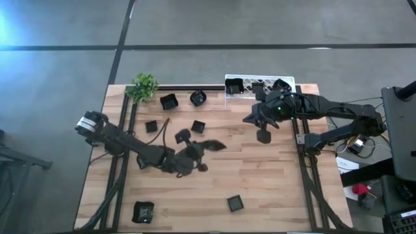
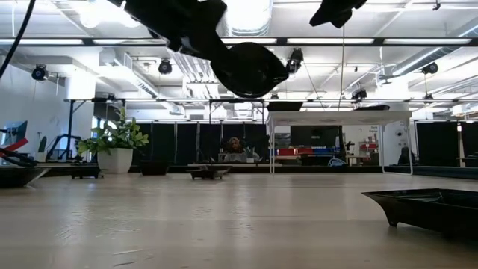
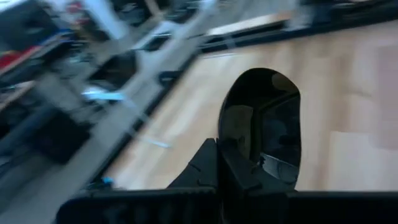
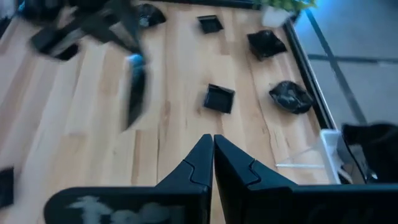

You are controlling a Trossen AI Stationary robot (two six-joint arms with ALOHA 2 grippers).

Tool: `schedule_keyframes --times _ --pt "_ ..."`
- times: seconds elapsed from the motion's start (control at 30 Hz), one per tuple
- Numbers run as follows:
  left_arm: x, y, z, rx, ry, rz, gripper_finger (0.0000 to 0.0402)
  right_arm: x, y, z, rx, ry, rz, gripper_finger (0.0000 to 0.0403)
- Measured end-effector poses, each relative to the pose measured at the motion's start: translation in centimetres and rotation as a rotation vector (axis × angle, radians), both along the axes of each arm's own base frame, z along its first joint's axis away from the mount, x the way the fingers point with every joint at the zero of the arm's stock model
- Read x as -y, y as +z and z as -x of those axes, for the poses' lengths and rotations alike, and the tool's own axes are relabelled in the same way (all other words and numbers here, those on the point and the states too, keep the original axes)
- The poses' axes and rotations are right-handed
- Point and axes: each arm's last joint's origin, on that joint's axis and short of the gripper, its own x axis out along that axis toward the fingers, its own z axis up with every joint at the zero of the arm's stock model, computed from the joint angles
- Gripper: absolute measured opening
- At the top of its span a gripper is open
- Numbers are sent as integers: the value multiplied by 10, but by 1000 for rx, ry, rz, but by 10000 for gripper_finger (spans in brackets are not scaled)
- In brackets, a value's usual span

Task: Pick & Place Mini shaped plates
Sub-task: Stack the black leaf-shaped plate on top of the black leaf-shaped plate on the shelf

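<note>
My left gripper (image 1: 203, 149) hangs over the middle of the table, shut on a dark rounded mini plate (image 3: 261, 124), which also shows in the low view as a dark oval (image 2: 250, 69) high above the tabletop. My right gripper (image 4: 213, 140) is shut on nothing and hangs in the air just in front of the white rack (image 1: 260, 84). Several more small dark plates lie flat on the wood, among them two at the far side (image 1: 169, 101) (image 1: 197, 98) (image 1: 198, 126). Some plates sit in the rack (image 1: 235, 85). My left gripper pinches the plate's rim (image 3: 247, 167) between its two fingers, on the side nearest the gripper. The fingers come nearly level from the table's left. The plate sticks out past the fingertips, turned on edge, lifted clear of the table.
A small green plant (image 1: 143, 86) stands at the far left corner. Two plates lie near the front edge (image 1: 143, 211) (image 1: 235, 203). Bare wood (image 1: 273, 175) spreads between the arms toward the near right. Black frame rails (image 1: 305, 169) run along both table sides.
</note>
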Motion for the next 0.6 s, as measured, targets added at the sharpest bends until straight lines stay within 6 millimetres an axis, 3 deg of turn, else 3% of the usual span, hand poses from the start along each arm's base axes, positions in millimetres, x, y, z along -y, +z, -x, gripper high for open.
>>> schedule_keyframes --times 0.33,0.6 --pt "-18 13 -9 52 80 -92 0 -1 -17 -18 -54 94 24 17" --pt "-22 18 -11 55 93 -142 0 -1 -24 -37 -41 123 50 60"
